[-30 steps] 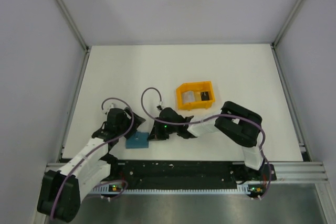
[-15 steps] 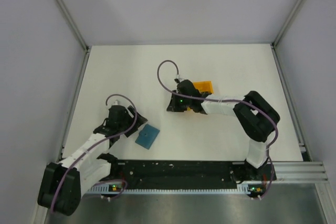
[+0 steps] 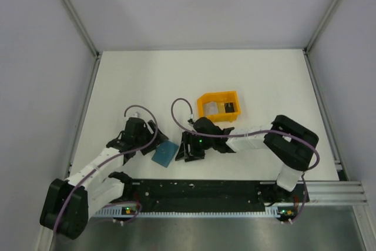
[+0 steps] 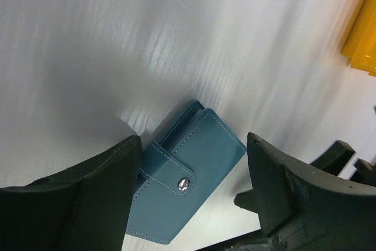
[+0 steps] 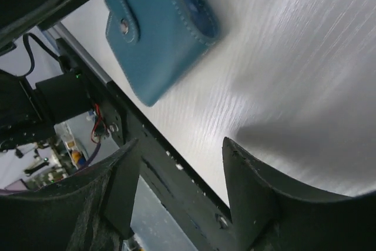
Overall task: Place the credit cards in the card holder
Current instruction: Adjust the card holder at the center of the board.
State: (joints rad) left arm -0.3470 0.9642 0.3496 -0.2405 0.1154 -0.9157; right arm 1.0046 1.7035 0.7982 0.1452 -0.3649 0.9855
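**Top external against wrist views: holder between two spread grippers**

From above only: cards inside orange tray, well apart from teal holder held by left gripper. At wrists only: flap with metal snap. Left gripper spread, low at holder's left edge, pinching it. Right gripper spread, empty, just right of holder. Both arms reaching inward.

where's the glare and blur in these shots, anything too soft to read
Left wrist: streaky glare across the white table, the card holder fairly crisp, the orange tray at the right edge blurred. Right wrist: similar glare streaks, the card holder slightly smeared, a broad soft shadow on the table at lower right. Top external: even light, no glare, things sharp but small.
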